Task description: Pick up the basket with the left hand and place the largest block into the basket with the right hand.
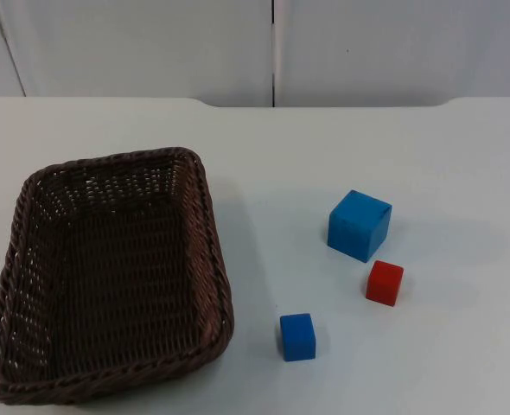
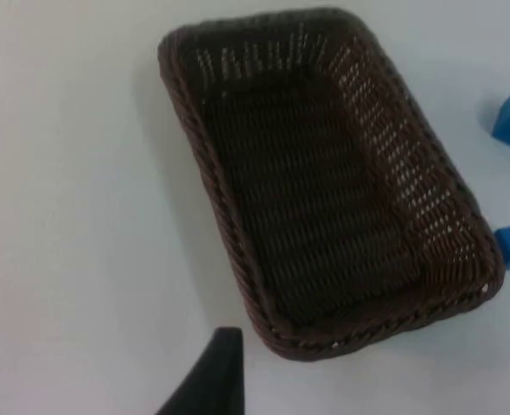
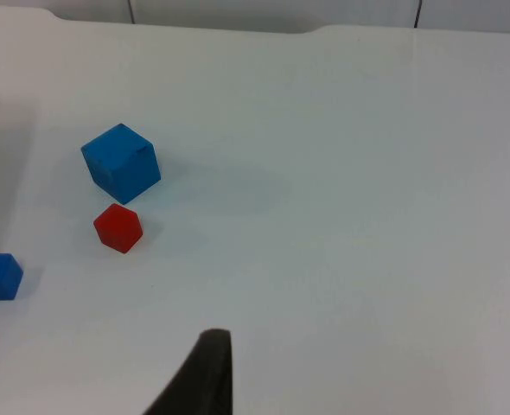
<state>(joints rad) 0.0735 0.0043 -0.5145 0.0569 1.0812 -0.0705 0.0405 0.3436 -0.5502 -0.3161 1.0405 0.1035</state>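
Basket [image 2: 324, 181] beyond left gripper [image 2: 216, 380], untouched.

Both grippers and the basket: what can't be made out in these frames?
- Left gripper: one fingertip at the left wrist view's edge; open or shut unknowable.
- Right gripper: same, right wrist view.
- Wicker basket: nothing cut by the top view's edge.
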